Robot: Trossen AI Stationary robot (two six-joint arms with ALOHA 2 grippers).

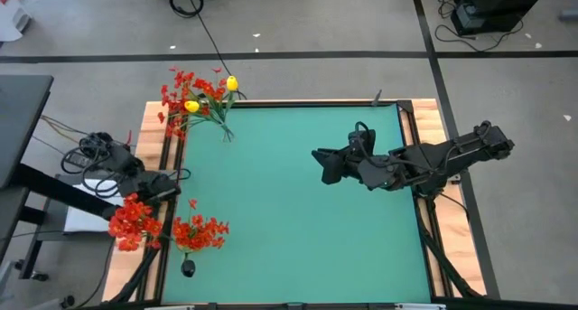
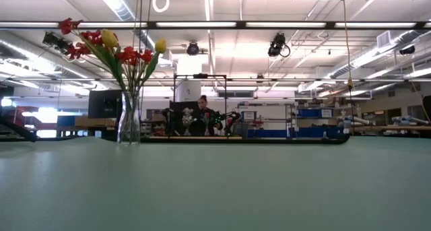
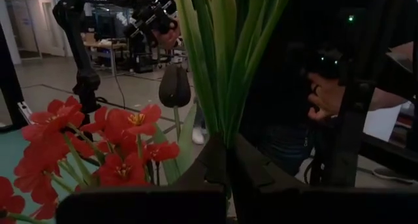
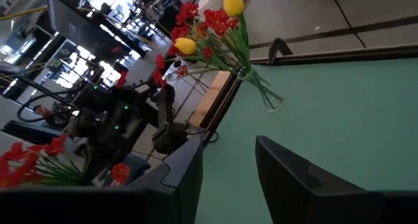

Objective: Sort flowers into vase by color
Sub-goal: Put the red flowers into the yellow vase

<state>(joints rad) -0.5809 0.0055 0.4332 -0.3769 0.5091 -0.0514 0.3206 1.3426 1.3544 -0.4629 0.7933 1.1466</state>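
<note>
Honestly, the left gripper [image 1: 152,191] at the table's [image 1: 298,201] left edge is clamped on the stems of a red flower spray [image 1: 135,221], and a snagged leaf could drag it or the second red spray [image 1: 200,231] beside it. Over at the far-left corner, the glass vase [image 1: 224,129] already mixes red blossoms and yellow buds [image 1: 232,83], so jamming more in could tip it. Right gripper [image 1: 323,164] hangs over the table's right half with its fingers apart, holding nothing.
</note>
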